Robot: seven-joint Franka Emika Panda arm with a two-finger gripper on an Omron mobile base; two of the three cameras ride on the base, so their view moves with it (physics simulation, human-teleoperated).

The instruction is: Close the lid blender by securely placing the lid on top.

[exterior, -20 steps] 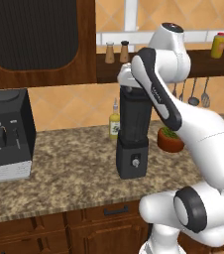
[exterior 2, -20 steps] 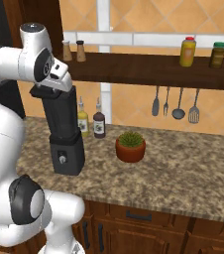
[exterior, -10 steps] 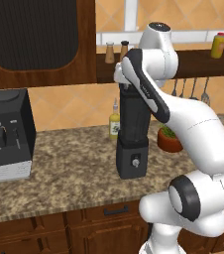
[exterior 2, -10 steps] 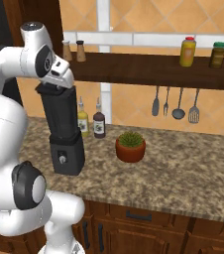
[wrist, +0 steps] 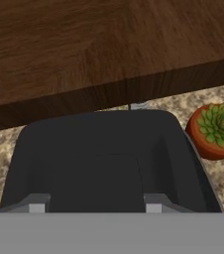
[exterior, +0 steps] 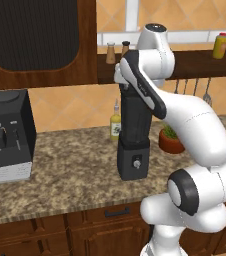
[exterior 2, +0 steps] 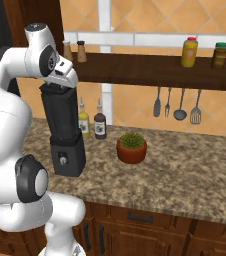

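Note:
The blender (exterior: 135, 131) (exterior 2: 61, 125) is a tall near-black jar on a dark grey base with a small front knob, standing on the granite counter. My gripper (exterior: 127, 86) (exterior 2: 60, 85) sits right at the jar's top. The hand view looks down on the lid (wrist: 99, 144), a black squarish cap with rounded corners. My gripper (wrist: 95, 204) is shut on the raised middle part of the lid, one grey fingertip on each side. The lid covers the jar's mouth. Whether it is fully seated I cannot tell.
A dark wooden shelf (exterior 2: 150, 67) (wrist: 84, 49) runs close behind the hand. A potted succulent (exterior: 171, 140) (exterior 2: 131, 147) (wrist: 215, 130) stands right of the blender, two bottles (exterior 2: 91, 121) behind it, a coffee machine (exterior: 5, 135) far left, and utensils (exterior 2: 177, 105) on the wall.
The arm's upper joints have swung a little to the left in the left base view. The hand has stayed at the jar's top, still shut on the lid.

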